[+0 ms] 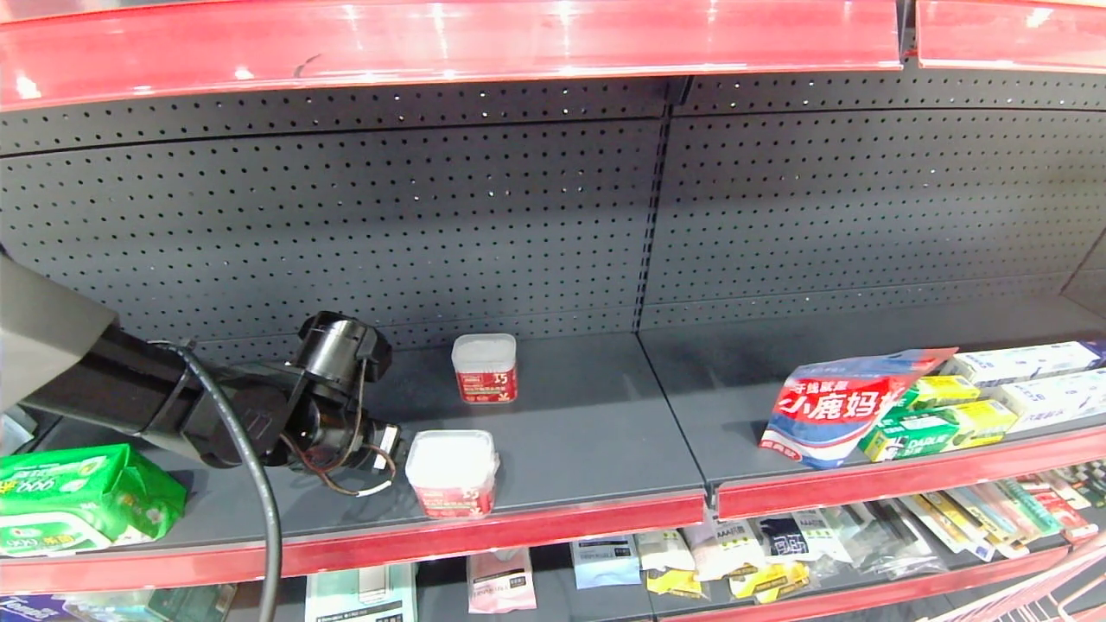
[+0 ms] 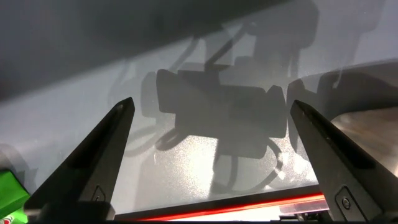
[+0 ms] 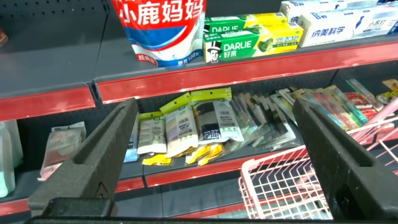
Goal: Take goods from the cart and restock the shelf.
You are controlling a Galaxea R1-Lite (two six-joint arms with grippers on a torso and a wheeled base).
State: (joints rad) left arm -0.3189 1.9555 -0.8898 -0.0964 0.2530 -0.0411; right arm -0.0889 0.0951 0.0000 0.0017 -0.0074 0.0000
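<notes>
Two white tubs with red labels stand on the dark shelf (image 1: 587, 432): one near the back (image 1: 484, 367), one at the front edge (image 1: 451, 473). My left arm comes in from the left, its wrist (image 1: 346, 415) just left of the front tub. In the left wrist view the left gripper (image 2: 211, 155) is open over bare shelf surface, with the tub's pale rim (image 2: 367, 130) outside one finger. The right gripper (image 3: 211, 155) is open and holds nothing, and faces the lower shelves above the pink wire cart (image 3: 286, 186).
A green wipes pack (image 1: 78, 497) lies at the shelf's left end. A red and blue bag (image 1: 842, 406) and toothpaste boxes (image 1: 942, 423) fill the right section. Hanging packets (image 1: 778, 544) line the shelf below. The red shelf lip (image 1: 518, 527) runs along the front.
</notes>
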